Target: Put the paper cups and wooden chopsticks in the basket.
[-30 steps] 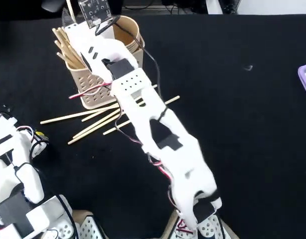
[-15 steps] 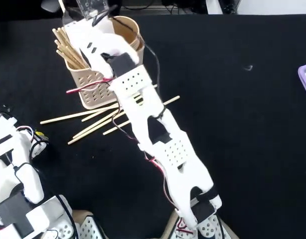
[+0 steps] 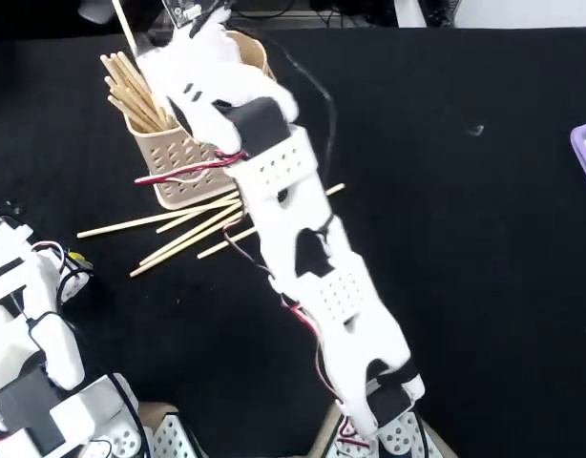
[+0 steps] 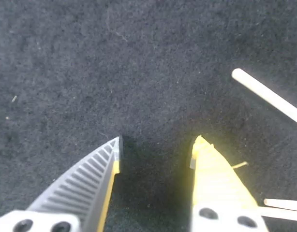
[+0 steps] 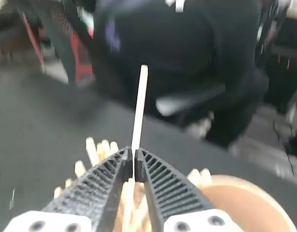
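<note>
Your right tool (image 5: 134,157) is pinched nearly closed on one wooden chopstick (image 5: 139,106), which stands almost upright out of the ribbed pads. It hangs above the basket (image 3: 178,167), which sits toward 11 o'clock on the bench (image 3: 465,239) in the high view. A bundle of sticks already leans in the basket, with a paper cup (image 3: 250,52) on its 2 o'clock side.

I'd judge the stick light, stiff and smooth. A narrow pinch lets it swivel, so keep it vertical and release low.

Loose chopsticks (image 3: 178,239) fan across the bench from the basket's 6 o'clock side toward 8 o'clock. They lie flat on the dark cloth. Take each one across its width near mid-length so it lifts level. The cup is probably thin-walled and easily crushed.

Your left tool (image 4: 155,145) is spread wide and holding nothing, just above the bench, with a stick end (image 4: 267,96) nearby.
</note>
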